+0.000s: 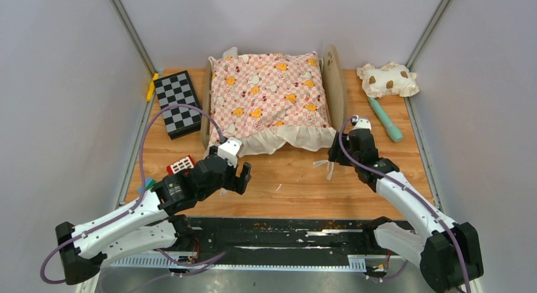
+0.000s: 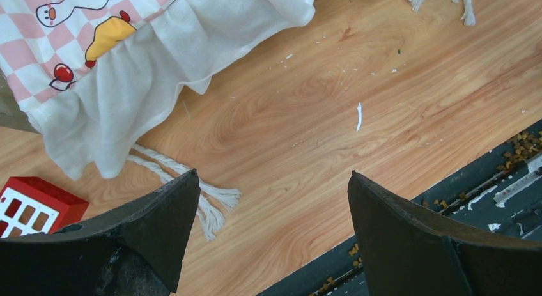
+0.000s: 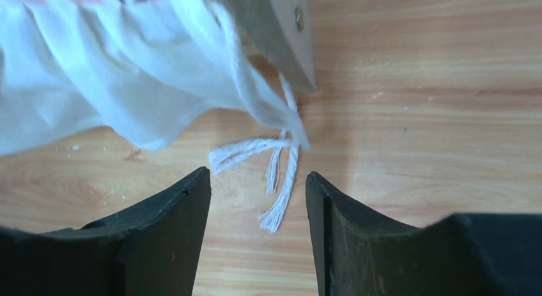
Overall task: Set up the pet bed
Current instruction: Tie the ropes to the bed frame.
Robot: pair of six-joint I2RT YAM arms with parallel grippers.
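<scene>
Pet bed (image 1: 335,84) sits back-middle on the worktop (image 1: 291,185), with the pink duck cushion (image 1: 269,93) laid on it. Both hands are released and empty. The right hand (image 3: 257,176) is by the corner tie strings (image 3: 281,181) and the left hand (image 2: 271,181) is at the other corner, probably for straightening.

Setting: robot test cell, laboratory type. Evidence:
- plain pale enclosure walls (image 1: 63,84) joined by metal corner posts (image 1: 130,27)
- wood-grain tabletop (image 1: 291,179)
- left arm (image 1: 120,226) and right arm (image 1: 405,198), white and black, mounted on a black base plate (image 1: 285,233) at the near edge
- purple cables (image 1: 145,135) looped along both arms
</scene>
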